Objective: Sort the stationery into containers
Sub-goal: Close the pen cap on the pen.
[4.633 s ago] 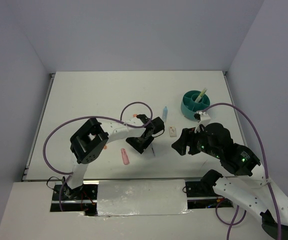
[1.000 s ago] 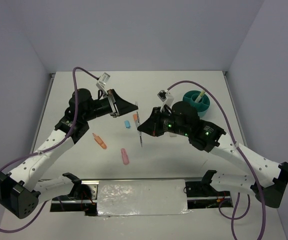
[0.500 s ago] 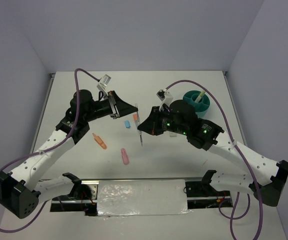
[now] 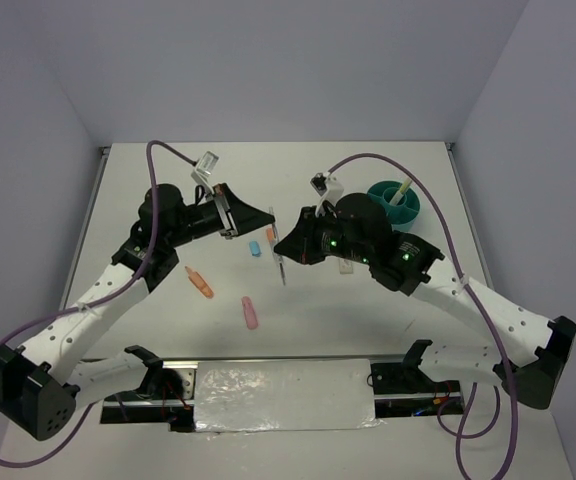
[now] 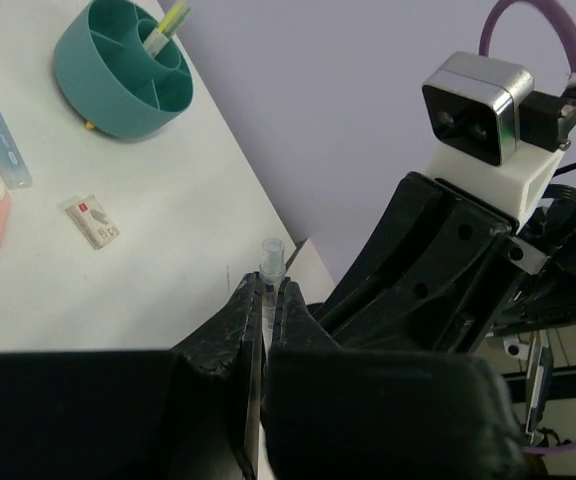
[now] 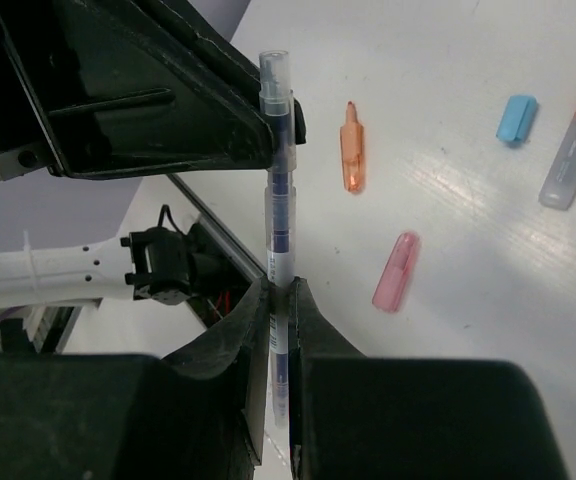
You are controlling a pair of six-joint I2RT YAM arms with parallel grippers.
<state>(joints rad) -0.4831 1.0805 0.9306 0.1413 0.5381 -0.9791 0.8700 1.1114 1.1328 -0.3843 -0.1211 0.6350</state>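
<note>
From above: lifting the pen clear of the table now, well left of the organiser, after working low over it seconds ago. Meeting over it with the left gripper and the right gripper, almost nose to nose. Leaving the orange highlighter and pink highlighter lying farther left of the organiser, not yet sorted.

Switching to the left wrist: pinching the pen's upper end between closed fingers, looking past it toward the organiser, with a yellow pen already standing inside.

Switching to the right wrist: clamping the same pen lower down, squeezing the barrel tight. Sharing the hold, then, and probably handing over to the right gripper, nearer the organiser. Needing a release from the left gripper before carrying anything across.
</note>
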